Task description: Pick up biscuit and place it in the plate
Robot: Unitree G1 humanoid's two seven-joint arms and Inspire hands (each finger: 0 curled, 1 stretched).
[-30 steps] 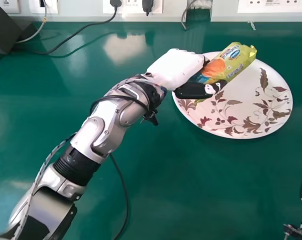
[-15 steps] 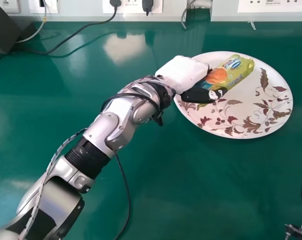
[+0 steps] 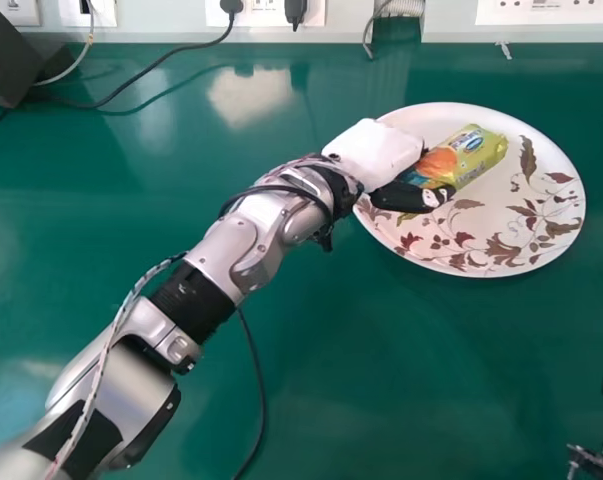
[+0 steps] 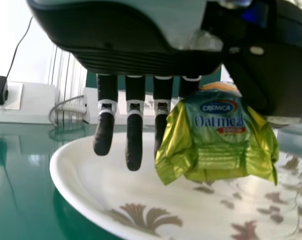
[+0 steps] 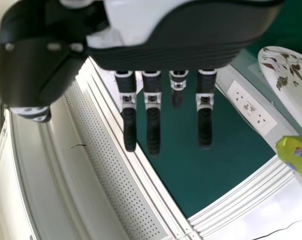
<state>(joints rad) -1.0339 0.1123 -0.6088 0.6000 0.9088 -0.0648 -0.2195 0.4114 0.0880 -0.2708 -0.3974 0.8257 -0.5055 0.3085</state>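
head view: biscuit packet (image 3: 476, 153) sinks into the plate (image 3: 526, 235), lowering it still looks like the step now

so compared with a second ago, the packet sits lower and looks smaller in the head view, and the left hand (image 3: 376, 150) comes down with it, shifting a bit toward the robot's right. that reads to me as the lowering part still going on. the packet lies at a slant over the far half of the plate, inside the rim, with its near end still by the hand. i can't tell if any bit of it touches down.

as for the left hand, the left wrist view has its fingers (image 4: 134, 150) hanging straight and apart from the thumb, with the packet in the gap, so i'd call it still closed on the packet, not opened up. the right hand (image 5: 153, 127) is idle off at the right edge of the head view, fingers straight too.

what it means: placing is nearly there imo. next i'd finish lowering and let go, then back the left hand off slowly, up and away toward its own side. main risk is the thumb (image 3: 396, 196) snagging the wrapper and dragging the packet toward the rim, or nudging the plate.
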